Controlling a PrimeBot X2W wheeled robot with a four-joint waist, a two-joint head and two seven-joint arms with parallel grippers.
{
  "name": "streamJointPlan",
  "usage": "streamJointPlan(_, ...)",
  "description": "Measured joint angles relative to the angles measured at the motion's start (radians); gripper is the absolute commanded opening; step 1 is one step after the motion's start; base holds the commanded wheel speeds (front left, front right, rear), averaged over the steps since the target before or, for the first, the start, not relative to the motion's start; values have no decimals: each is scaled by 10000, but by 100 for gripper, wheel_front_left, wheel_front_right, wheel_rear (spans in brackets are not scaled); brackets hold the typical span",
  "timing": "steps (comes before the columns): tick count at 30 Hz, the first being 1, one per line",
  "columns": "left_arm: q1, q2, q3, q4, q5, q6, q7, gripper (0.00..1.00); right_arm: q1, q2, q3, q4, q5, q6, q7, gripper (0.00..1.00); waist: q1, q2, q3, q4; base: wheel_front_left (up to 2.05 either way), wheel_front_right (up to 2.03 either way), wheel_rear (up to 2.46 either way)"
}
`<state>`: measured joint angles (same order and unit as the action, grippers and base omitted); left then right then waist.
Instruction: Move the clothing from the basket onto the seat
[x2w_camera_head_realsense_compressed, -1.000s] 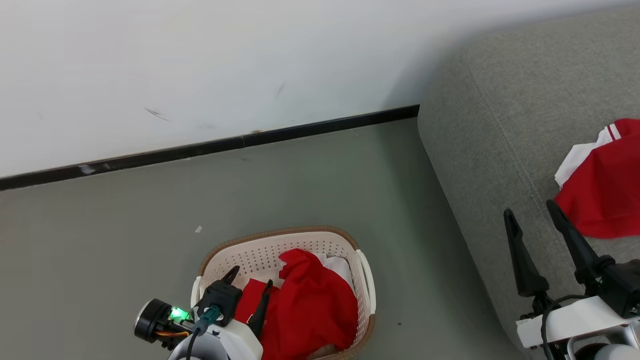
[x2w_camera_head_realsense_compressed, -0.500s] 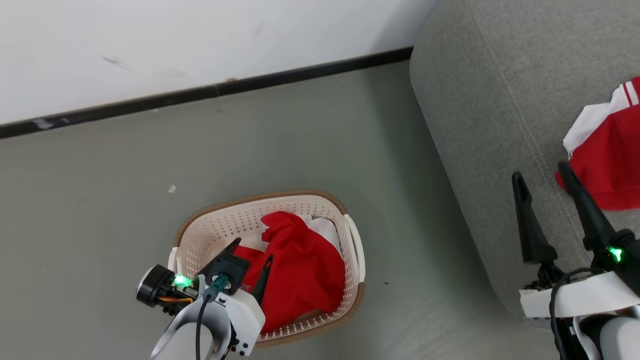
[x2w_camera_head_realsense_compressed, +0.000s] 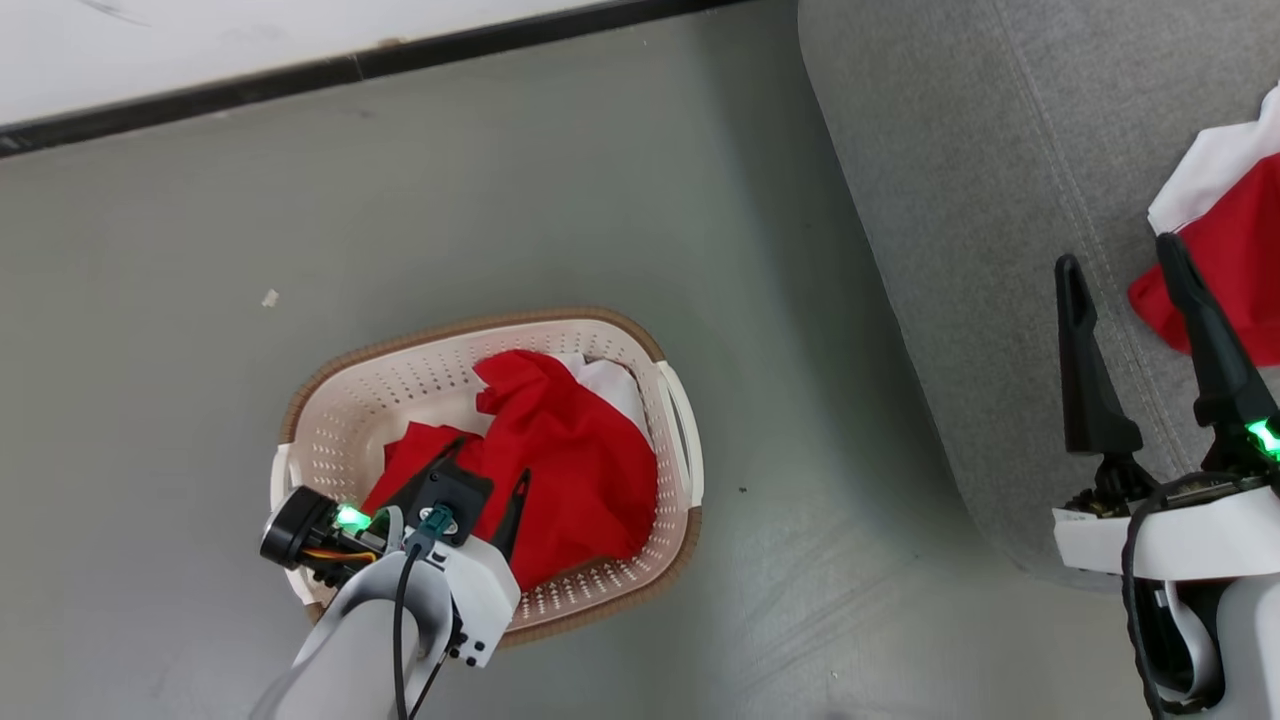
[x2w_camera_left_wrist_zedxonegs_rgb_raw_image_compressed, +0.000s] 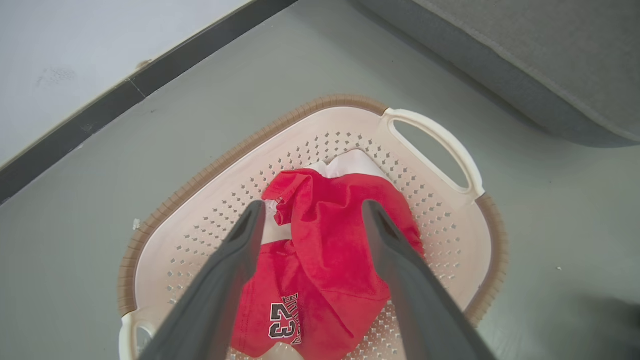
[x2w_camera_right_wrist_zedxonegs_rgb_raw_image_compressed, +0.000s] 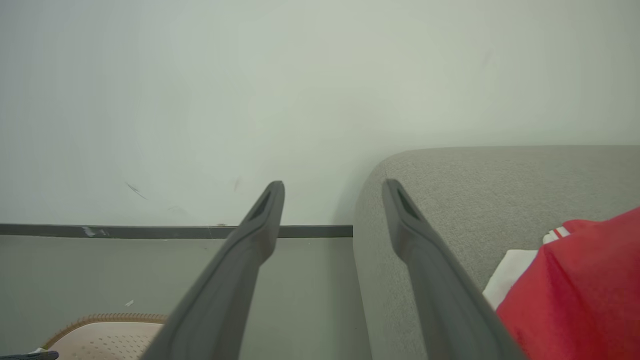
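The left gripper (x2w_camera_left_wrist_zedxonegs_rgb_raw_image_compressed: 314, 207) hangs wide open and empty, red jerseys (x2w_camera_left_wrist_zedxonegs_rgb_raw_image_compressed: 330, 260) just beyond its fingertips. A shallow pinch could slip, or snag the laundry basket (x2w_camera_left_wrist_zedxonegs_rgb_raw_image_compressed: 445, 225).

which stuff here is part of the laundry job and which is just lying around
Job:
clothing in the basket
seat
garment already on the seat
left gripper, open above the basket

Lying about:
scrap on the floor
baseboard

A scuffed white wall (x2w_camera_right_wrist_zedxonegs_rgb_raw_image_compressed: 320, 75) meets the grey-green floor (x2w_camera_head_realsense_compressed: 500, 200) along a black baseboard (x2w_camera_head_realsense_compressed: 300, 75).
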<state>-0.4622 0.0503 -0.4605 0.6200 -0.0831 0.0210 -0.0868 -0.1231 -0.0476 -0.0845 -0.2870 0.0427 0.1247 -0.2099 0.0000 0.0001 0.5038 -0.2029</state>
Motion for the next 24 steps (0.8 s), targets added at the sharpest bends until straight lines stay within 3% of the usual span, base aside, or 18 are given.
streamJointPlan(24, -1363, 54, 63, 1726, 242, 309, -470, 100, -1242, 63, 245, 251, 447, 0, -355, 100, 0, 0, 2076, -1078, 0, 0, 0)
